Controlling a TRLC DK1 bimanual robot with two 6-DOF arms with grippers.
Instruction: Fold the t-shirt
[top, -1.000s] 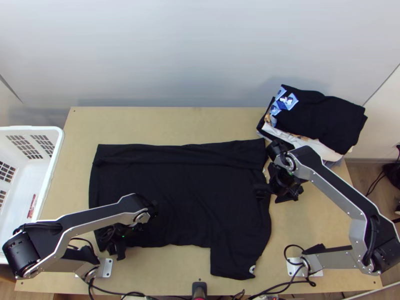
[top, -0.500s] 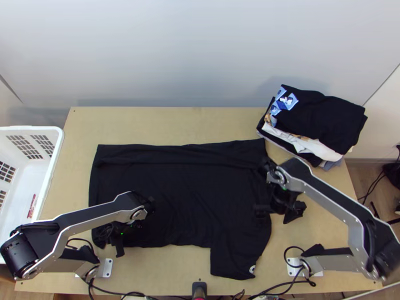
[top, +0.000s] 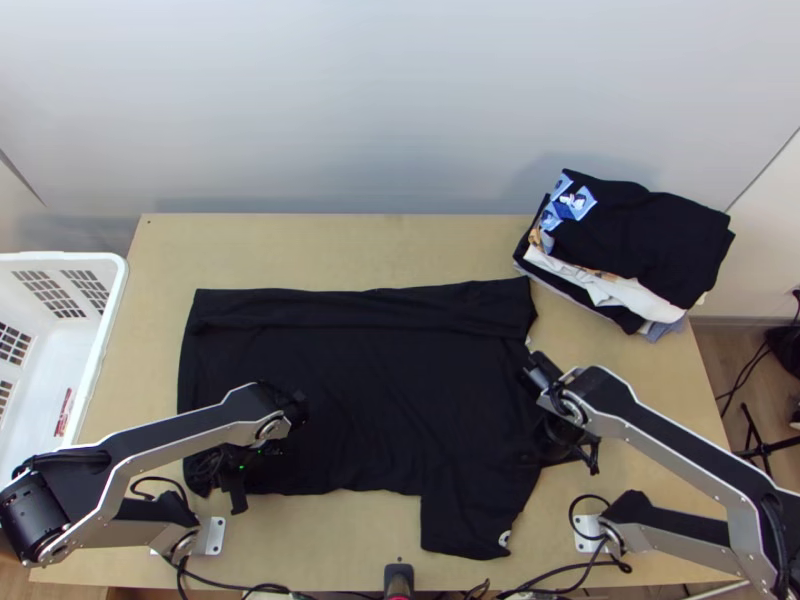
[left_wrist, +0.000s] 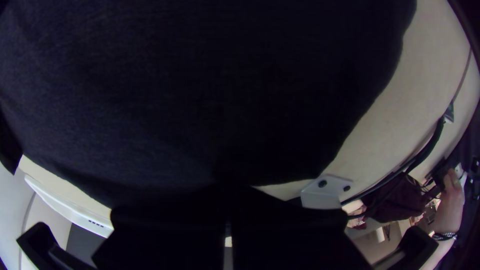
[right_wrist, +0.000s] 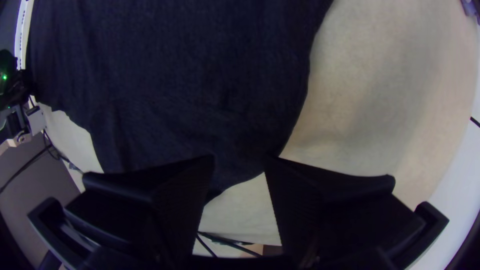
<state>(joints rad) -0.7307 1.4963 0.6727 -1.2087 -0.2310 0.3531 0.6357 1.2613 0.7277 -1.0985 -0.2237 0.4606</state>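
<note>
Item: sleeve (top: 465, 510) of the t-shirt (top: 380, 380), lower centre of the top view, laid out flat toward the near table edge, unfolded.

Item: left gripper (left_wrist: 228, 197), at the shirt's near corner, lower left of the top view. Fingers brought together; cloth runs up to their tips and appears to be nipped there.

Item: right gripper (right_wrist: 240, 160), right of centre in the top view, by the shirt's right-hand edge near the sleeve. Fingers well parted, cloth between and beyond the tips, no grip taken.

Item: body of the shirt, black, spread across the middle of the table (top: 340, 250), a few light creases.

Item: white basket (top: 110, 300), left edge of the frame.

Item: long band (top: 360, 308) along the shirt's far side, judged to be that side folded inward.

Item: stack of clothes (top: 640, 240), upper right, piled at the table's far corner.

Condition of work: early to middle stage. The far side seems done; the near side with its sleeve is left to turn in, then the lengthwise folding. The right gripper presumably needs to close on cloth first.
</note>
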